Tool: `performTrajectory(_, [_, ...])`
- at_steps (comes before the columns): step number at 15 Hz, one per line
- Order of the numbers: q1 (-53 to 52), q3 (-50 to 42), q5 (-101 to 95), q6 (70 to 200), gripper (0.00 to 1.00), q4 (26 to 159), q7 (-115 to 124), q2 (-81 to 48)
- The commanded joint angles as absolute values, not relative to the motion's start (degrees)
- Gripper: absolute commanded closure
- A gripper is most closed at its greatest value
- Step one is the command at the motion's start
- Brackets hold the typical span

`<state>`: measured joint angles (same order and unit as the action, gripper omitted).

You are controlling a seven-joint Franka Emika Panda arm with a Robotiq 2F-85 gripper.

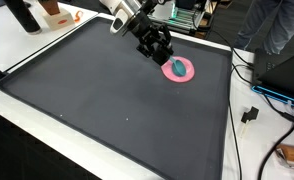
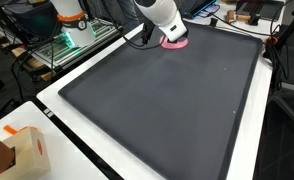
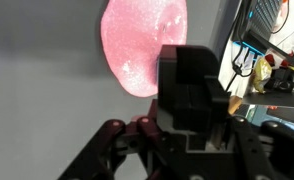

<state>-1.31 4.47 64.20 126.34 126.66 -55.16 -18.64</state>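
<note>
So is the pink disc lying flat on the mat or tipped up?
Flat: in both exterior views the pink disc lies flush on the black mat, close by the gripper.

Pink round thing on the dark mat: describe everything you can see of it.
The pink round thing lies flat on the dark mat, close to one edge. Its outline is rounded, and in the wrist view its surface looks glossy and finely speckled. The material cannot be told. In an exterior view a teal patch shows at its middle. The gripper is right over one side of it, and contact cannot be judged. From the opposite side only a pink edge shows under the gripper.
</note>
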Motion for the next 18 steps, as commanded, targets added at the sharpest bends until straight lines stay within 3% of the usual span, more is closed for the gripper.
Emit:
performTrajectory(1, [-2.4, 4.0, 63.6, 130.8, 0.74, 126.3, -54.8, -21.6])
performTrajectory(18, [-2.4, 3.2, 59.3, 131.8, 0.74, 126.7, -49.2, -23.3])
